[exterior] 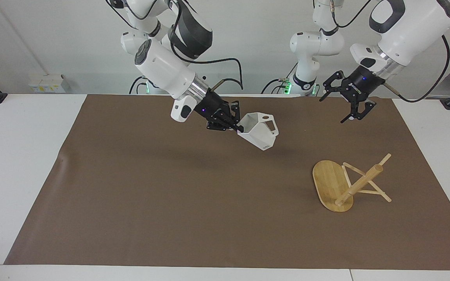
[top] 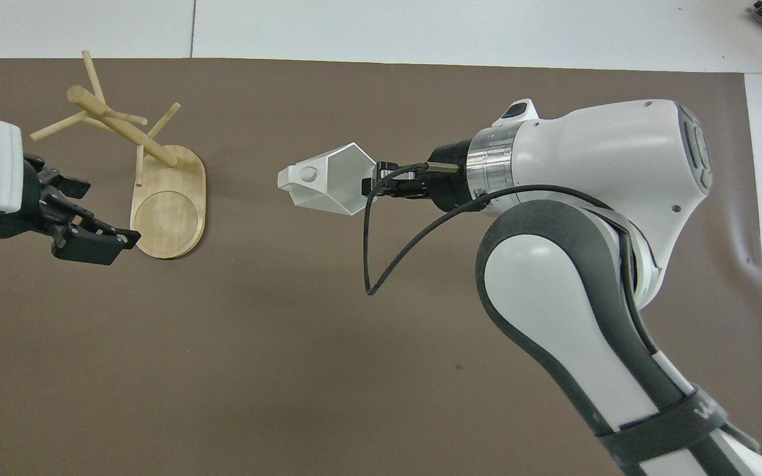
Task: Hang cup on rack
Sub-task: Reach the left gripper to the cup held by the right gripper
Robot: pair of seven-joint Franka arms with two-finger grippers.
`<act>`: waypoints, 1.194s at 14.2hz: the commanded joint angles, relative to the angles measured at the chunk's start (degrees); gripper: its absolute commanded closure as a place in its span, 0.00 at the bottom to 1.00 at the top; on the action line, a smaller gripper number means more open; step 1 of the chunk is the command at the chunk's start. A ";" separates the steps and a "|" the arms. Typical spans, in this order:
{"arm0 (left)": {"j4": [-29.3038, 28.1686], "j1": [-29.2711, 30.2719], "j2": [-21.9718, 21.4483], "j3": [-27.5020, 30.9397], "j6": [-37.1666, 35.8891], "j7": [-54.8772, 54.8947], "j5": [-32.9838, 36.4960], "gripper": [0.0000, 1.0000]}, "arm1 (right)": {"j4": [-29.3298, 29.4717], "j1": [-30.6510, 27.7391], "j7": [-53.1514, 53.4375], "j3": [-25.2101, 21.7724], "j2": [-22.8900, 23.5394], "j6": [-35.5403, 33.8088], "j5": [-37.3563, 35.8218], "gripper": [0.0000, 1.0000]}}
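Note:
My right gripper (exterior: 237, 127) (top: 371, 187) is shut on the rim of the white faceted cup (exterior: 259, 132) (top: 321, 185) and holds it tilted in the air over the middle of the brown mat. The cup's pierced handle points toward the left arm's end. The bamboo rack (exterior: 359, 183) (top: 120, 125) stands on its oval base (exterior: 326, 181) (top: 169, 215) at that end, its pegs bare. My left gripper (exterior: 332, 111) (top: 93, 243) hangs open and empty over the mat by the rack's base, touching nothing.
The brown mat (exterior: 170, 195) covers most of the white table (exterior: 18, 156). A black cable (top: 387, 264) loops from the right wrist over the mat.

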 commanded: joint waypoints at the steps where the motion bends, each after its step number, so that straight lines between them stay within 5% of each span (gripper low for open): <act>1: -1.61 -0.48 0.96 -0.17 3.30 12.08 -4.16 0.00 | 1.52 -0.12 1.15 0.18 0.88 -0.26 -0.96 1.00; 10: -3.46 -7.51 3.96 -0.53 10.94 29.68 -9.01 0.00 | 1.52 -0.39 1.07 0.18 0.88 -1.57 -1.14 1.00; 17: -5.65 -10.06 5.28 -0.61 16.57 28.90 -12.70 0.00 | 1.52 -0.21 1.15 0.27 0.88 -4.02 -0.61 1.00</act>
